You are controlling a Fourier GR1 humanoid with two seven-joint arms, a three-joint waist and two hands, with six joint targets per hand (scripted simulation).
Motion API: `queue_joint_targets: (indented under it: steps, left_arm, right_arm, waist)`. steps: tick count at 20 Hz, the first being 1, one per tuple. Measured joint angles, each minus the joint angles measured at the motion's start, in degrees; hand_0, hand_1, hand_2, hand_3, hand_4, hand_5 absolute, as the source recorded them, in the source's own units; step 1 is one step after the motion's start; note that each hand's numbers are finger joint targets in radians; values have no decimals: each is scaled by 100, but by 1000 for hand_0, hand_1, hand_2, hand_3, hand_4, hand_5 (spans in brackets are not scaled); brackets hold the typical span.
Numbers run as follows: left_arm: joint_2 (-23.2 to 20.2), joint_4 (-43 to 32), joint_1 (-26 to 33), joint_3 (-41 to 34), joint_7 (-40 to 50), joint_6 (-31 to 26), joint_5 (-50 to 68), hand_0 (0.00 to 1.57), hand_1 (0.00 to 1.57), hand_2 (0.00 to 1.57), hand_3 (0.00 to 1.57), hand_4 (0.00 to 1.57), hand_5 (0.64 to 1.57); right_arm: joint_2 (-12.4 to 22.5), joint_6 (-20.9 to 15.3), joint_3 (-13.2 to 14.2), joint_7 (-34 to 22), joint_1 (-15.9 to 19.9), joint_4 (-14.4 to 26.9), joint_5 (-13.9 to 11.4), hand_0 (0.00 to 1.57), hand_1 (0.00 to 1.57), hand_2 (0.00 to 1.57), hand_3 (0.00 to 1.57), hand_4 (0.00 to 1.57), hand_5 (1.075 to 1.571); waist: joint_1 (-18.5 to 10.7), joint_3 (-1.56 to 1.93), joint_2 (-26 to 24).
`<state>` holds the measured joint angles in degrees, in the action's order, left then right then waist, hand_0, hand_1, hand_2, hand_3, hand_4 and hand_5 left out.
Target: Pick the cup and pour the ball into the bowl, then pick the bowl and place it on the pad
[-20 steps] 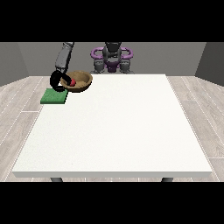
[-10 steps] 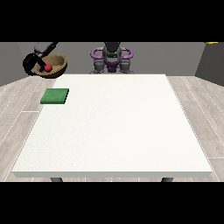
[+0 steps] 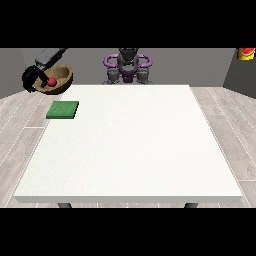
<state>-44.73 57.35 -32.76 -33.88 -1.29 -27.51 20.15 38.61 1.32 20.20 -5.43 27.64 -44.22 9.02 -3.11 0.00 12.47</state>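
Bowl [image 3: 59,78] with red ball [image 3: 51,81] held aloft by hand [image 3: 31,80], beyond pad [image 3: 63,110].

Wooden bowl [image 3: 59,80] holding red ball [image 3: 51,81], green pad [image 3: 63,110] on table

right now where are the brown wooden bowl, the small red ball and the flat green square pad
brown wooden bowl [image 3: 62,77]: front view, on its outer wall
small red ball [image 3: 51,81]: front view, on its middle, inside the bowl
flat green square pad [image 3: 63,109]: front view, on its top face

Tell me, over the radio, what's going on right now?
Hand at the view's left at the bowl, off the table's corner. Red ball inside. Green pad bare. Other hand unseen.
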Motion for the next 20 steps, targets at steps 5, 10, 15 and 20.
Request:
queue_joint_targets:
  steps: [5,10,15,20]
  left_arm:
    - [114,134,77,82,-194,102,-37,0,0,0,0,1205,1555]
    - [29,111,114,107,-149,95,17,0,0,0,0,1199,1559]
    - [-85,221,68,91,-38,76,140,0,0,0,0,1192,1563]
    - [-216,91,62,30,-69,24,231,0,0,0,0,1190,1562]
  right_arm:
    - [-376,-163,63,332,100,329,46,1571,1571,1571,537,1017,1571]
    - [-382,-76,160,305,280,623,146,1571,1571,1571,738,905,1569]
    - [-177,-224,388,292,369,989,225,1571,1571,1571,1087,0,1550]
    - [-101,-537,465,457,459,1085,180,1487,1487,1398,802,0,1544]
  waist:
    - [-83,3,144]
    - [-87,4,65]
    - [-120,5,135]
    - [-84,3,197]
